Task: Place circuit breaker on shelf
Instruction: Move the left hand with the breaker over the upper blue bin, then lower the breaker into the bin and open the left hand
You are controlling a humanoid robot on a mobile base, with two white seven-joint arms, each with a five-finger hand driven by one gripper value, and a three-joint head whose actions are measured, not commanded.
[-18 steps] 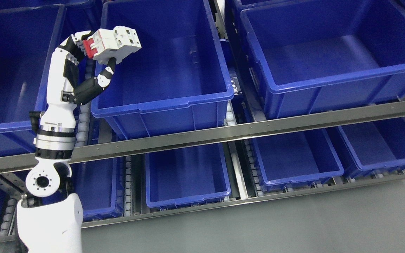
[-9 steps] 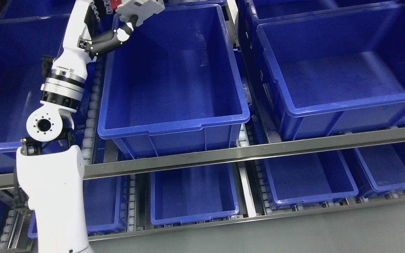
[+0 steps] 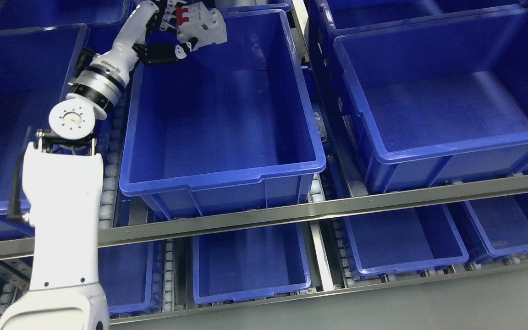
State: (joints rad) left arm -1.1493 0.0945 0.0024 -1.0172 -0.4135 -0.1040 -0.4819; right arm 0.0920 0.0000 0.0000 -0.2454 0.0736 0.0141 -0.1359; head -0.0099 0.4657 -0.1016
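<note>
1. You're looking at a shelf (image 3: 291, 213) with steel rails and roller tracks, two levels of blue bins, grey floor (image 3: 383, 307) along the bottom.
2. Compared with half a second back, your left hand (image 3: 172, 32) has swung right, so the breaker (image 3: 202, 27) is fully in view now. The camera shifted slightly too.
3. The hand is clamped on the breaker, holding it over the far left corner of the middle bin (image 3: 227, 174). That bin looks empty, same for the right bin (image 3: 429, 151) and the lower ones.
</note>
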